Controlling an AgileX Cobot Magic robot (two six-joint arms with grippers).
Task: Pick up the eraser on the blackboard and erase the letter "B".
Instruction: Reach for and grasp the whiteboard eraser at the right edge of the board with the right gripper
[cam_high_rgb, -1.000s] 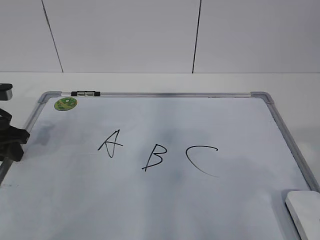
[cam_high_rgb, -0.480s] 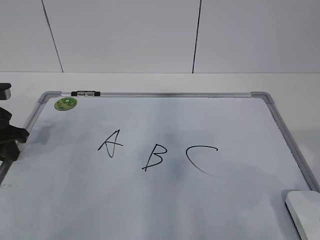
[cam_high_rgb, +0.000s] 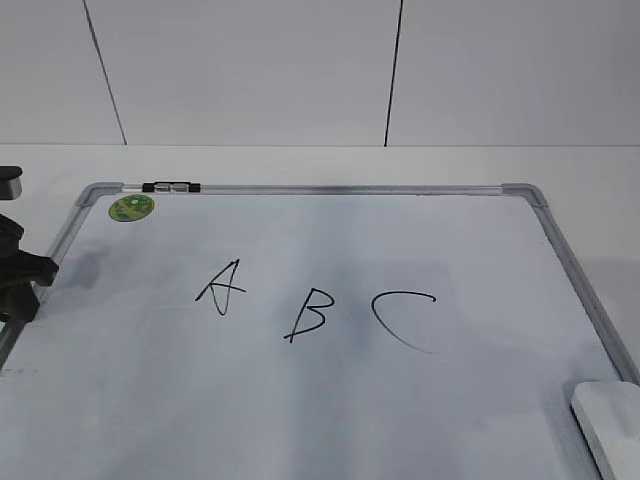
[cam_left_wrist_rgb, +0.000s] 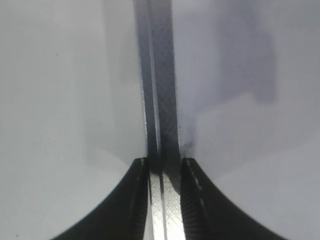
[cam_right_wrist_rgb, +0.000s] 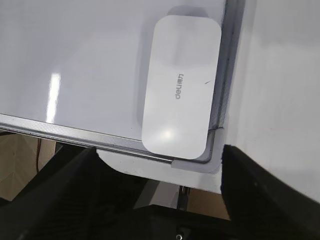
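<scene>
Nothing was done: my right gripper (cam_right_wrist_rgb: 160, 200), spread wide, held nothing above the eraser (cam_right_wrist_rgb: 181, 85); the letter "B" (cam_high_rgb: 307, 314) remained.

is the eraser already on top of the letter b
No, the eraser lies at the board's near right corner, apart from the letter B.

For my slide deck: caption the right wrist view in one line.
White eraser lying flat in the corner of the whiteboard, against its grey frame, with the right gripper's dark fingers apart above it.

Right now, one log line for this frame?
left gripper: shut on whiteboard frame | right gripper: open, above eraser | eraser: untouched, board corner | letter "B": intact
</scene>
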